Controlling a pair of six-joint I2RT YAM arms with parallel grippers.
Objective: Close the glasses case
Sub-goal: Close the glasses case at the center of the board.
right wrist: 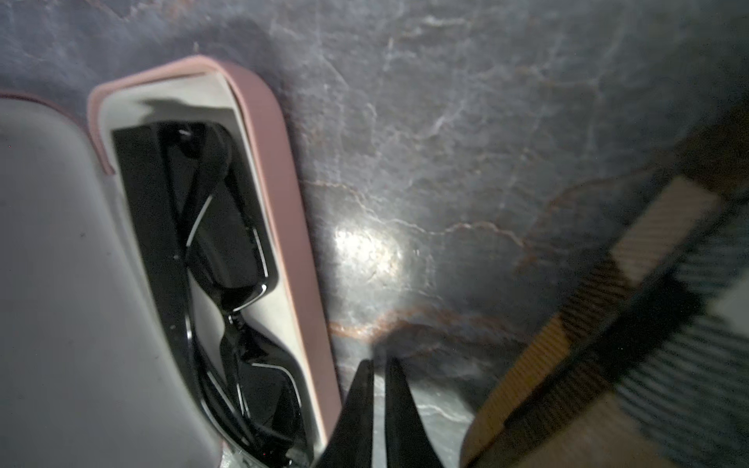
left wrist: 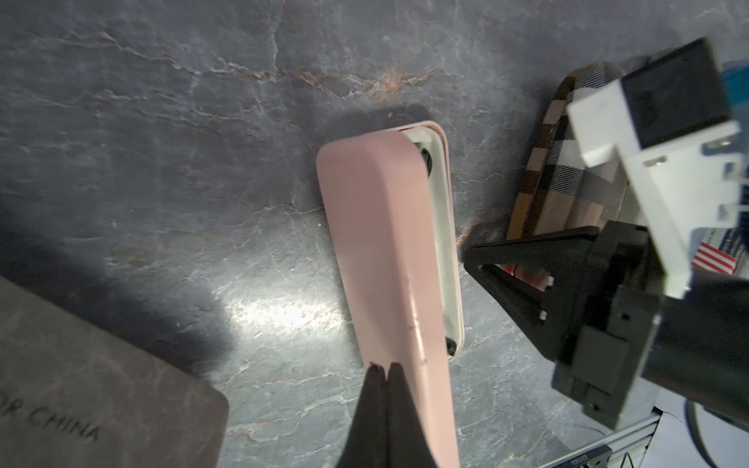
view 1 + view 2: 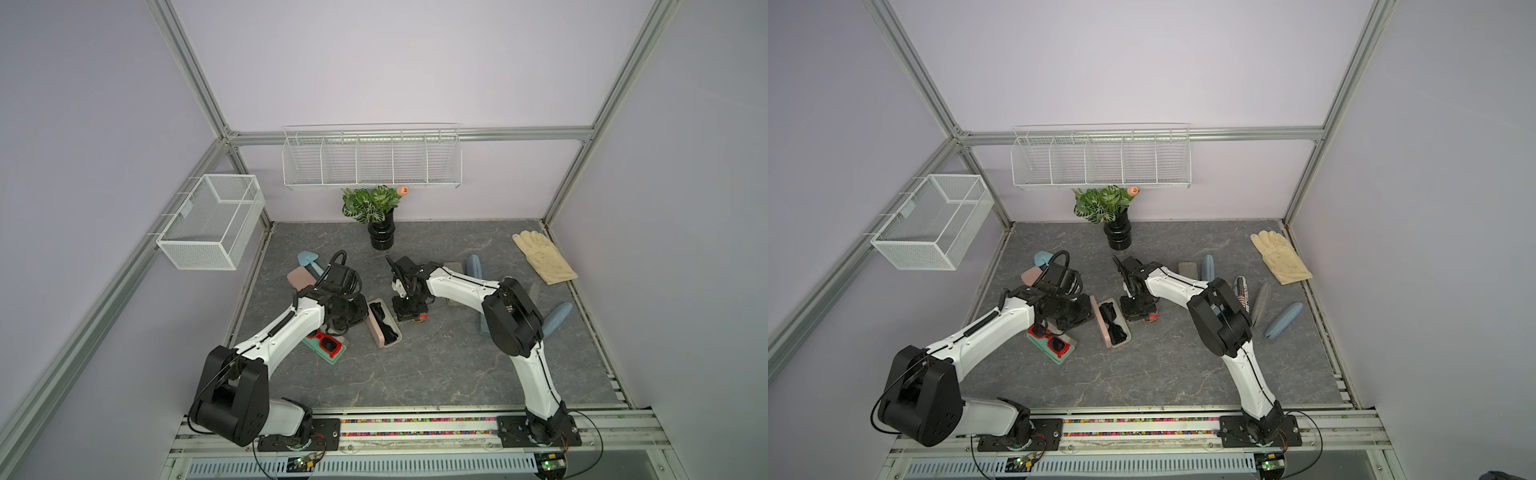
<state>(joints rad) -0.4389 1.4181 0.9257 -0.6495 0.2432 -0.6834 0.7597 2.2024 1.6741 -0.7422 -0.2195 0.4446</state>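
Front of case (image 3: 384, 328): worktop (image 3: 415, 374) wide and bare, free approach.
Left of case: crowded. Left arm (image 3: 291, 324) lies over it, with red glasses (image 3: 326, 343) on a teal case (image 3: 334, 360) just beside.
Lid (image 2: 381, 243) stands raised on that side, left fingers (image 2: 375, 405) at its outer face.
Right of case: narrow bare strip, then right fingers (image 1: 356, 405) near the rim, plaid case (image 2: 559, 174) just beyond.
Behind case: bare gap up to vase (image 3: 381, 235).

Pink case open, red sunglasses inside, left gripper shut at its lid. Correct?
One thing off: the sunglasses in the pink case are black, not red, as the right wrist view shows. The case is open, and the left gripper is shut at its lid.
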